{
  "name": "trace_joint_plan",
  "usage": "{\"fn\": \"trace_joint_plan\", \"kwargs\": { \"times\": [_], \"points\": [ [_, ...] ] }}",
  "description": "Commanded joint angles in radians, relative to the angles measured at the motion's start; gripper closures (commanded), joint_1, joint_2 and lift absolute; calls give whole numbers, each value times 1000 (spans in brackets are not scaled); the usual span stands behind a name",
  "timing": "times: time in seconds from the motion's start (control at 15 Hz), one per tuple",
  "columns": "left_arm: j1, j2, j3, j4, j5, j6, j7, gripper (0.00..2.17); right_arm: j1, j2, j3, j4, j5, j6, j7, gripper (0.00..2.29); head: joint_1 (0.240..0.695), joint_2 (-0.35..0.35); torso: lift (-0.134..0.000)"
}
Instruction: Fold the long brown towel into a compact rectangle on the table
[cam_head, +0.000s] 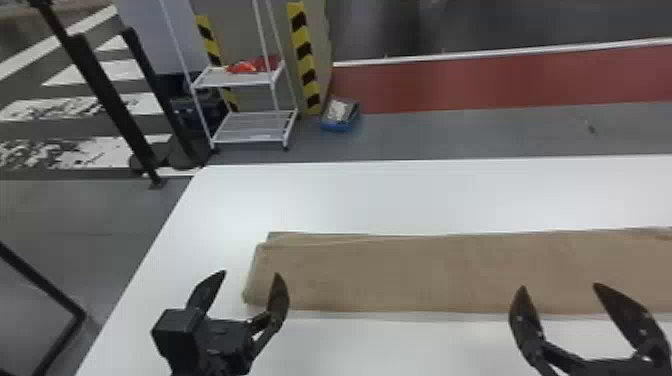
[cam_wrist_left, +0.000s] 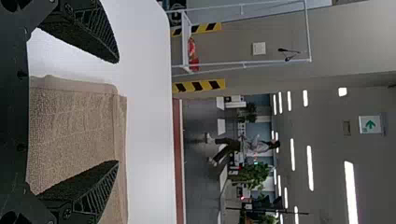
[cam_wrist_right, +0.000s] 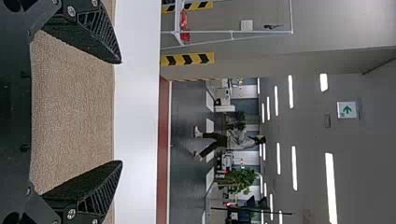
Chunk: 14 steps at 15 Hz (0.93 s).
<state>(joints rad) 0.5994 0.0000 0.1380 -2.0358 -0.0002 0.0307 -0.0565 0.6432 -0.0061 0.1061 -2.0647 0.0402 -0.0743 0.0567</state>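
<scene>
Towel (cam_head: 430, 275), brown, nubbly weave: a long flat strip, layered at its left end, is laid across the smooth white table (cam_head: 380, 195), from between seven and eight o'clock to four in the head view. Left gripper (cam_head: 250, 274): black, leaf-shaped fingers, spread wide, placed near that end. Right gripper (cam_head: 560, 286): likewise parted wide, placed toward four o'clock. Contact with the cloth cannot be fairly judged.

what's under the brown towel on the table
The brown towel lies flat on the white table, whose bare top shows around its left end. A darker edge peeks out at the far left corner, perhaps a lower fold. Anything else beneath is covered from view.
</scene>
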Motion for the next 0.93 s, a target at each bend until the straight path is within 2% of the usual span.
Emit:
{"fn": "trace_joint_plan", "kwargs": {
  "times": [0.0, 0.33, 0.53, 0.87],
  "points": [
    [-53, -3, 11, -30, 3, 165, -39, 147, 1, 7, -3, 0, -6, 0, 0, 124, 695, 196, -115],
    [-245, -3, 43, -37, -4, 561, -131, 147, 0, 7, -5, 0, -11, 3, 0, 124, 695, 170, -115],
    [-332, -3, 71, 2, -50, 625, -143, 147, -7, 7, -5, 0, -11, 12, 0, 124, 695, 174, -115],
    [-412, -3, 103, 69, -50, 775, -192, 147, -14, 7, -5, 5, -11, 28, 0, 124, 695, 203, -115]
  ]
}}
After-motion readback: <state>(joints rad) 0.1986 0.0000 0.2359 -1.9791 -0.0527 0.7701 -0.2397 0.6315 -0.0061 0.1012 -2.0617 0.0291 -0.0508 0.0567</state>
